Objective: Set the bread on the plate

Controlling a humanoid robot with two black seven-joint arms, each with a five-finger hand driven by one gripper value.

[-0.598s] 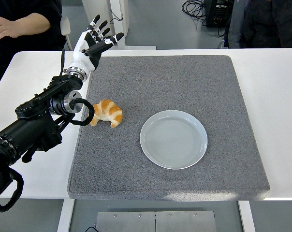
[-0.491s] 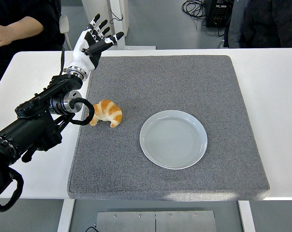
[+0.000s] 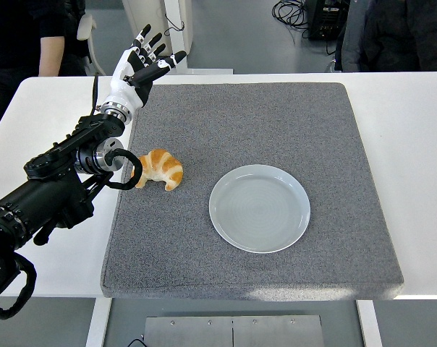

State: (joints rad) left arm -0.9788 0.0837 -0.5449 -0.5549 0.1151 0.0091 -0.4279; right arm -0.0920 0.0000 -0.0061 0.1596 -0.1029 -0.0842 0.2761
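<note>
A golden croissant (image 3: 160, 168) lies on the grey mat (image 3: 291, 123), left of centre. To its right sits a round pale blue plate (image 3: 260, 207), with nothing on it. My left hand (image 3: 142, 61) is raised above the mat's far left corner, well beyond the croissant, its fingers spread and holding nothing. The black left forearm (image 3: 59, 181) runs past the croissant's left side, and a cable loop at its wrist nearly touches the bread. My right arm does not show.
The mat covers most of the white table (image 3: 414, 144). A person (image 3: 30, 29) stands at the far left behind the table. A white post and cables are on the floor beyond.
My left hand has shifted very slightly. The person at the far left has lowered an arm to the table's edge. Croissant and plate have not moved.
</note>
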